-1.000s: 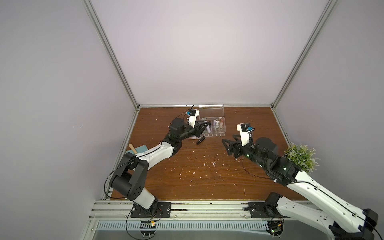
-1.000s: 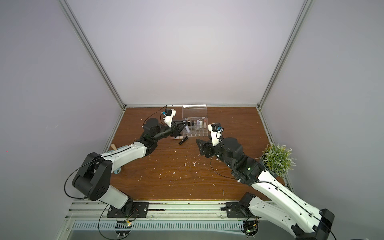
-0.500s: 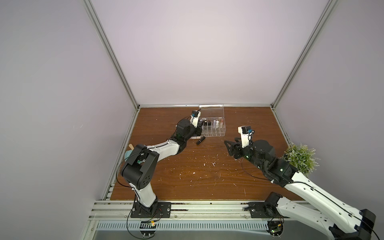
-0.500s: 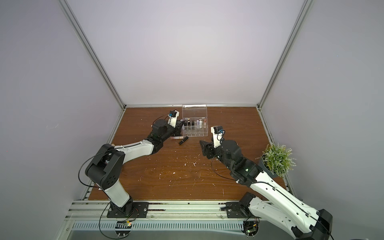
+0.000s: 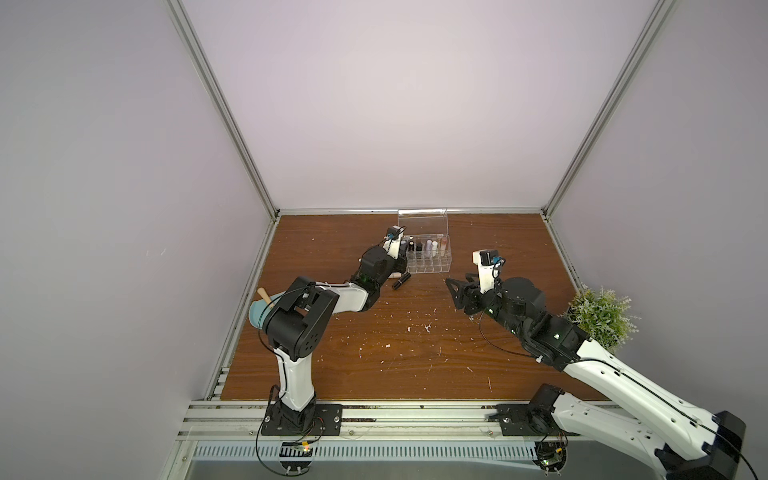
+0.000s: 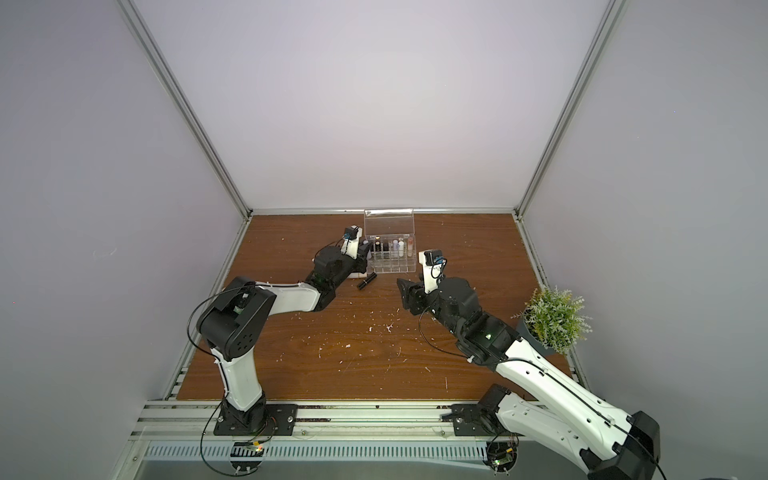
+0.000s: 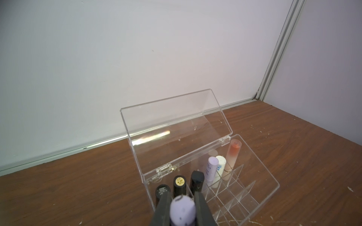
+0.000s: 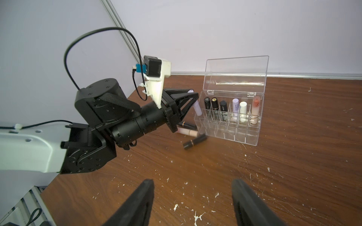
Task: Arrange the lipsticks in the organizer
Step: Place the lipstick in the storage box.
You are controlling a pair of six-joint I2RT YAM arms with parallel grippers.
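Top views, both, biggest first?
Wooden table [image 5: 415, 353], flecked with white crumbs. Potted plant [image 5: 602, 316] at its edge beside right arm [image 5: 615, 374].
Then left arm [image 5: 340, 297]?
Stretched low toward organizer [image 5: 428, 268]. Far middle of table, clear box, grid of small square slots, lid [image 8: 235, 74] up.
State of left claw [image 8: 193, 95]?
Pressed onto lilac lipstick [image 8: 196, 106], pinching it. Tilted, just beside organizer's end wall on left-arm side. Touching that wall or not, cannot tell. Left wrist view: lilac end squeezed between both fingers [image 7: 202, 209].
And right claw [image 8: 192, 181]?
Spread wide, empty. Hovering over bare wood, well apart from organizer.
Inside organizer?
Back row, six upright: three black lipsticks [image 8: 214, 102], lilac-topped tube [image 8: 235, 103], white tube [image 8: 242, 109], peach tube [image 8: 255, 109].
Loose on table?
Black tube [image 8: 195, 141] flat, just beside organizer's front corner. Cream-pink tube [image 8: 187, 132] near it. One more dark tube [image 8: 186, 124], partly hidden behind left claw.
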